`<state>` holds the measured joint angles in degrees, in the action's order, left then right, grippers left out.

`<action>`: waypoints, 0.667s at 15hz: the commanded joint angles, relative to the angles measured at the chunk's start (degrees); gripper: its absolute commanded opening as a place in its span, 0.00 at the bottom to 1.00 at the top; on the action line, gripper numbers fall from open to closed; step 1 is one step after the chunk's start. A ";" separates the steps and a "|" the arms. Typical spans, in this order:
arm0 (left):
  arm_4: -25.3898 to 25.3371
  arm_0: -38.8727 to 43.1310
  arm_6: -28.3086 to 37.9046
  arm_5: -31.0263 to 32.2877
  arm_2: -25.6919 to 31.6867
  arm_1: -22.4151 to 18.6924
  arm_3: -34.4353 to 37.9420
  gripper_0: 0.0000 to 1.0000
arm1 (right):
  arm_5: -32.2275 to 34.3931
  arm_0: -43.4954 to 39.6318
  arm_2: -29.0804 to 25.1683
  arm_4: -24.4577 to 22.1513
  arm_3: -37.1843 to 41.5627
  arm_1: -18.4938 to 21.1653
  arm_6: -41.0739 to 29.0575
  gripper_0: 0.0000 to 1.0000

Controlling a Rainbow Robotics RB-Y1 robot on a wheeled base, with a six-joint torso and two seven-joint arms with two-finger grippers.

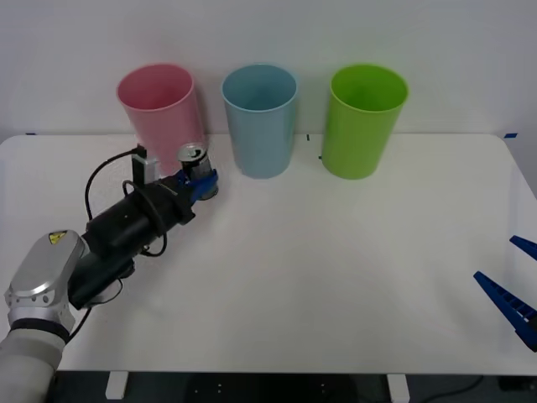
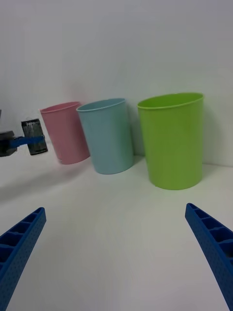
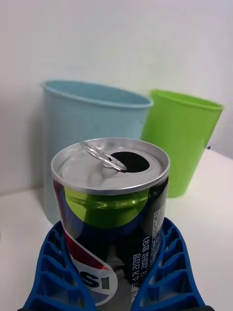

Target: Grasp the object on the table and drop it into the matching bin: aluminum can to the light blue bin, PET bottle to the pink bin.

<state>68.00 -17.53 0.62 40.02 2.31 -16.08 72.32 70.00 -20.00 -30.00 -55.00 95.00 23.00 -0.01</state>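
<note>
A small aluminum can (image 1: 195, 163) with an open pull-tab top and a dark label stands upright in front of the pink bin (image 1: 158, 106), between the blue fingers of my left gripper (image 1: 199, 181), which is shut on it. Up close, the can (image 3: 112, 214) is clamped on both sides by the ribbed fingers (image 3: 58, 272), and it appears held off the table surface. The light blue bin (image 1: 260, 117) stands just right of the can. My right gripper (image 1: 513, 290) waits open at the table's right edge; from there the can (image 2: 34, 136) shows far off.
A green bin (image 1: 364, 119) stands right of the light blue bin, all three in a row at the back of the white table (image 1: 336, 269). A black cable loops over my left arm (image 1: 109, 235).
</note>
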 commanded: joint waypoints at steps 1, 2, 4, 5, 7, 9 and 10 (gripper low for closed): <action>-0.06 1.00 5.01 -0.73 0.06 -1.41 5.55 0.00 | 0.00 0.00 0.00 0.00 0.00 0.00 0.01 1.00; -0.15 1.00 5.71 -1.00 0.06 -1.85 6.79 0.00 | 0.00 0.00 0.00 0.00 0.00 0.00 0.01 1.00; -1.29 1.00 6.15 -1.52 0.06 -2.82 8.81 0.00 | 0.00 0.00 0.00 0.00 0.00 0.00 0.01 1.00; -2.00 1.00 6.33 -1.70 0.06 -3.26 9.60 0.00 | 0.00 0.00 0.00 0.00 0.00 0.00 0.01 1.00; -2.96 0.92 6.94 -2.67 0.06 -4.23 11.53 0.00 | 0.00 0.00 0.00 0.00 0.00 0.00 0.01 1.00; -4.46 -0.75 8.43 -3.90 0.06 -5.19 12.23 0.00 | 0.00 0.00 0.00 0.00 0.00 0.00 0.01 1.00; -4.02 -2.34 11.51 -4.60 0.06 -5.81 12.23 0.00 | 0.00 0.00 0.00 0.00 0.00 0.00 0.01 1.00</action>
<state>63.74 -18.79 10.21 35.92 2.36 -21.46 84.52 70.00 -20.00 -30.00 -55.00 95.00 23.00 -0.01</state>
